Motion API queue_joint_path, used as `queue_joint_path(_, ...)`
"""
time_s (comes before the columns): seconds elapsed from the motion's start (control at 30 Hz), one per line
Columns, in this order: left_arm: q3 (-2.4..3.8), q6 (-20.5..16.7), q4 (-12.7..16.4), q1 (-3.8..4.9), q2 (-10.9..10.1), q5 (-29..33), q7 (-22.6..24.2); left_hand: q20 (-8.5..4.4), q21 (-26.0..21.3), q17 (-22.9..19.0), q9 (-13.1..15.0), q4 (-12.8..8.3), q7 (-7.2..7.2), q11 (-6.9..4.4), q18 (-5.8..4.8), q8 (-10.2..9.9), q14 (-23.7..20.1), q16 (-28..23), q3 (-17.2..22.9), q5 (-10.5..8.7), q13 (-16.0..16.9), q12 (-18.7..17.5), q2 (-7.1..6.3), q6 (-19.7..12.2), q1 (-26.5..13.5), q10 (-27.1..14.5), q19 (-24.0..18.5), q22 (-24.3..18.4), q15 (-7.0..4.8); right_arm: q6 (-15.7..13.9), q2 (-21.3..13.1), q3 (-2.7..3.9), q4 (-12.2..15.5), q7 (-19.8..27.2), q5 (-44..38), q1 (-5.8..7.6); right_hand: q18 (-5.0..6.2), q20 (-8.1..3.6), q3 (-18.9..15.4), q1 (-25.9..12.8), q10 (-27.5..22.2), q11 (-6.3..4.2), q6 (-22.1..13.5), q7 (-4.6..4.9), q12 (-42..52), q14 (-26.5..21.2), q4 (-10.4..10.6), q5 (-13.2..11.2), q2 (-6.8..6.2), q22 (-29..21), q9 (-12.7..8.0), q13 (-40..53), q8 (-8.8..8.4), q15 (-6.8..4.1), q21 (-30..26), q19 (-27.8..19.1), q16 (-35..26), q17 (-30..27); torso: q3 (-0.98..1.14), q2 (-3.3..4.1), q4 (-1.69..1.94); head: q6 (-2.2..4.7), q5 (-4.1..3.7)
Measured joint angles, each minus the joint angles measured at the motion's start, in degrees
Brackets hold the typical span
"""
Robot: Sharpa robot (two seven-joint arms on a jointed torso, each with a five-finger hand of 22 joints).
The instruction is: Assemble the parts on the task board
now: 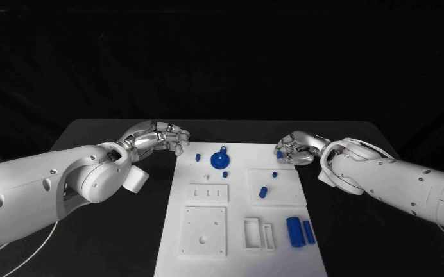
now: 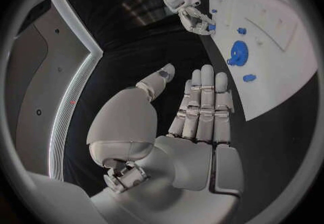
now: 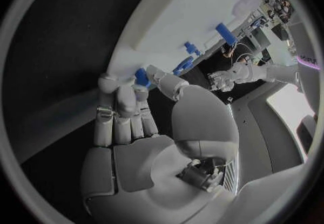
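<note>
The white task board (image 1: 231, 267) (image 2: 283, 67) (image 3: 182, 13) lies lengthwise in the table's middle. A round blue part (image 1: 220, 159) (image 2: 237, 52) sits near its far end, with small blue pegs (image 1: 197, 157) (image 1: 274, 174) around it. Two blue cylinders (image 1: 299, 231) lie side by side at the near right. My right hand (image 1: 298, 147) (image 3: 135, 121) (image 2: 192, 16) is at the board's far right corner and pinches a small blue part (image 3: 141, 76) (image 1: 280, 154) between thumb and fingertip. My left hand (image 1: 157, 139) (image 2: 196, 121) hovers off the far left corner, fingers straight, holding nothing.
Raised white plates with slots and holes (image 1: 205, 230) (image 1: 258, 233) (image 1: 209, 193) take up the board's near half. Another blue piece (image 1: 263, 192) lies on the square plate at the right. Black tabletop (image 1: 111, 238) flanks the board on both sides.
</note>
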Motion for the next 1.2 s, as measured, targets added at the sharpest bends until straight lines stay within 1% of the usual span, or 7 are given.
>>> queue_joint_path(0.2,0.04,-0.1,-0.1,0.0,0.9,0.3,-1.3,-0.15,0.0,0.5,-0.1,0.7,-1.5,-1.74,0.0,0.5,0.6,0.0,-0.7,-0.47,1.0,1.1,0.92,3.3,-1.1,3.5,0.2,0.3,-0.21,-0.3,-0.5,0.2,3.1,-2.3,-1.9,2.86,0.0,-0.06,0.0,0.2,0.1,-0.09,0.1,0.0,0.0,0.2,0.0,0.0,-0.23,0.0,0.2,-0.1,0.34,-0.2,0.2,0.1,0.0,0.2,-0.04,-0.02,0.03,0.4,-0.16)
queue_joint_path(0.33,0.06,-0.6,0.1,0.0,1.1,0.4,-2.6,-0.23,0.0,0.9,-0.6,1.7,-1.29,-2.04,0.06,0.2,1.1,0.3,-2.1,-1.24,1.3,1.1,-0.08,3.3,-3.7,4.3,0.7,0.4,-0.3,-0.4,-0.8,0.21,5.0,-3.9,-3.1,3.96,0.0,-0.07,0.0,-0.1,0.1,-0.08,0.1,0.0,0.0,0.3,0.0,0.0,-0.55,0.0,0.4,-0.1,0.34,-0.29,0.2,0.3,0.0,0.4,-0.07,-0.02,0.09,0.66,-0.12)
queue_joint_path(0.57,0.11,-1.9,0.9,0.0,1.1,0.3,-5.4,-1.13,0.0,2.2,-1.4,1.9,-1.02,-2.71,0.96,-0.8,2.0,2.0,-5.3,-1.24,2.1,2.0,-0.51,3.1,-6.5,5.7,1.6,0.4,-1.13,-0.7,-1.0,0.21,9.0,-7.3,-5.1,5.95,0.0,-0.26,0.4,-0.6,0.3,-0.29,0.4,-0.16,0.0,0.4,0.4,0.0,-1.1,0.0,0.4,-0.1,0.34,-0.39,0.2,0.5,0.3,0.5,-0.11,-0.16,0.2,1.05,0.15)
queue_joint_path(0.8,0.11,-3.8,2.3,0.0,2.2,0.2,-8.3,-1.12,0.0,2.4,-1.8,2.7,-1.02,-2.67,0.96,-1.2,1.9,2.0,-6.3,-1.24,2.2,2.0,-1.61,3.0,-8.4,5.6,1.6,0.4,-1.03,-0.6,0.0,0.23,14.0,-10.3,-6.2,6.48,0.0,-0.37,0.5,-1.2,0.5,-0.48,0.7,-0.09,0.0,0.6,1.0,0.0,-2.3,0.0,0.5,-0.2,0.38,-0.59,0.2,0.8,0.3,0.6,-0.21,-0.73,0.4,1.44,0.68)
queue_joint_path(0.9,0.06,-5.7,3.3,0.01,2.7,1.7,-8.8,0.72,-2.3,1.6,-2.5,2.7,-0.51,-0.91,1.43,-2.1,-3.4,-0.5,-6.0,-1.24,1.6,0.1,-1.61,2.5,-8.4,2.0,-2.5,0.4,0.99,-0.6,0.8,0.22,15.8,-11.4,-6.5,6.51,0.0,-0.37,0.5,-1.5,0.5,-0.48,0.8,-0.03,0.0,0.6,1.0,0.0,-2.57,0.0,0.5,-0.2,0.51,-0.59,0.2,0.8,0.6,0.8,-0.25,-1.01,0.53,1.58,0.96)
queue_joint_path(0.97,0.0,-6.7,3.5,0.01,2.9,2.6,-9.0,1.63,-3.2,1.5,-2.7,2.5,-0.51,-0.51,1.43,-2.1,-4.9,-1.1,-5.9,-1.24,1.6,-0.3,-1.61,2.5,-8.4,1.2,-4.2,0.4,1.93,-0.5,1.4,0.22,16.6,-11.9,-6.6,6.51,0.0,-0.37,0.4,-1.5,0.5,-0.48,0.8,-0.03,0.0,0.6,1.2,0.0,-2.57,0.0,0.5,-0.2,0.51,-0.59,0.2,0.8,0.6,0.8,-0.32,-1.21,0.64,1.66,1.16)
queue_joint_path(1.2,-0.14,-8.8,4.0,0.01,4.2,3.5,-11.0,1.82,-3.3,1.8,-3.1,2.7,-0.82,-0.75,1.43,-2.1,-5.2,-1.0,-6.0,-1.23,1.9,-0.2,-1.46,3.3,-8.2,1.5,-4.5,0.4,2.15,-0.6,4.3,0.22,18.6,-13.6,-7.9,6.51,0.0,-0.36,0.2,-1.7,0.5,-0.48,0.8,-0.02,0.0,0.6,1.3,0.0,-2.8,0.0,0.5,-0.2,0.51,-0.58,0.2,0.8,0.6,0.8,-0.46,-1.75,0.88,1.53,1.59)
